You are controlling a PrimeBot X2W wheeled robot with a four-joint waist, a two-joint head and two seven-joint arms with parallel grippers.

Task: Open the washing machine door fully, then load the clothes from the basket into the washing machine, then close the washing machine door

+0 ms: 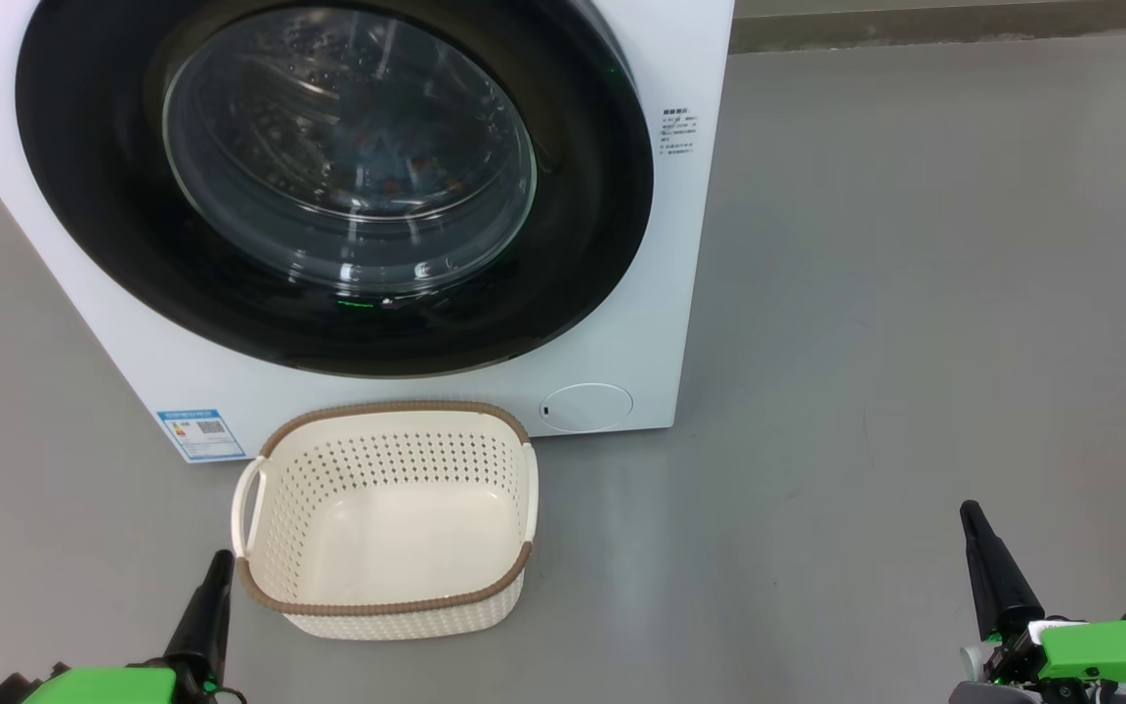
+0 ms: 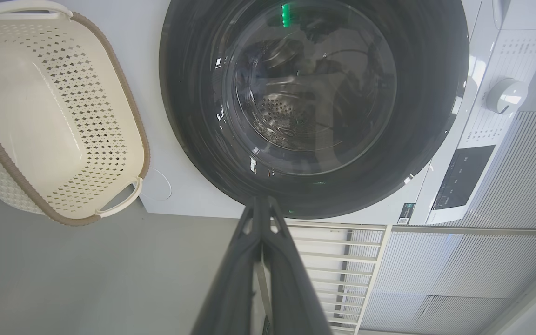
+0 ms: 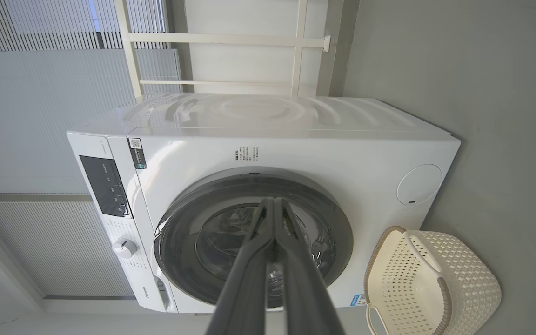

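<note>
Floor: smooth grey floor (image 1: 866, 293), with pale blinds (image 3: 30, 93) behind the machine in the wrist views
Washing machine: white washing machine (image 1: 690, 274) stands on the floor, straight ahead and close
Door: round door (image 1: 84, 215) sits flush in the machine's front, apparently shut; black glossy rim, bulging glass centre
Basket: cream basket (image 1: 382, 608) on the floor just in front of the machine, below the door
Clothes: none lie in the basket; dim coloured patches (image 1: 397, 186) behind the glass may be them, too dark to be sure
Left gripper: left gripper (image 1: 218, 572) is held level at about door height, fingers pressed together, holding nothing
Right gripper: right gripper (image 1: 975, 523) is raised and well apart to the right, fingers together, holding nothing
Handling: door looks heavy and stiff on its hinge, the rim slippery, the glass breakable; the likely hold is the rim's right edge, never the glass
Progress: judging by basket and door, little seems left to do
</note>
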